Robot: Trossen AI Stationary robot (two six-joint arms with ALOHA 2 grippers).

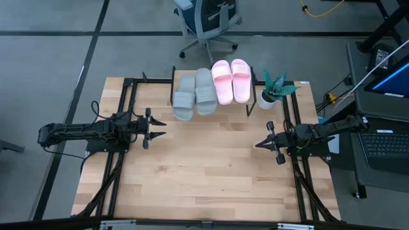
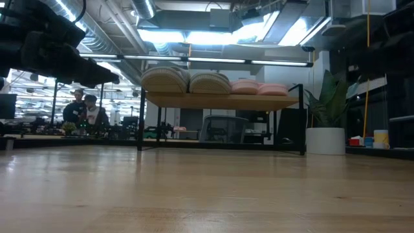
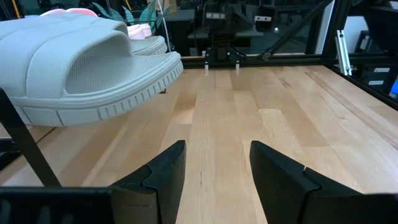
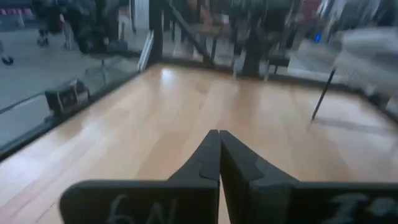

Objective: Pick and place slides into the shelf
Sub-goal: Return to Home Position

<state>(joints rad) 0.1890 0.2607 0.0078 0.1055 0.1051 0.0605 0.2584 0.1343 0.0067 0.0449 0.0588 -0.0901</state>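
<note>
Where the slides [image 1: 205, 92] are kept: all four ranged on the shelf [image 2: 220, 100] at the worktop's [image 1: 211, 172] far edge, grey-green pair [image 1: 185, 102] beside pink pair [image 1: 231, 80].
Room: grey floor, office chair [image 1: 208, 22], potted plant [image 1: 273, 92] just beside the shelf.
Left gripper [image 1: 161, 127]: jaws spread, over bare wood.
Right gripper [image 1: 257, 145]: jaws pressed together.
Low view only: shelf board's underside, distant people [image 2: 87, 111].

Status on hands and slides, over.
Left hand open, empty, over table left side. Right hand shut, empty, right side. Grey slides and pink slides on shelf. Potted plant beside it.
</note>
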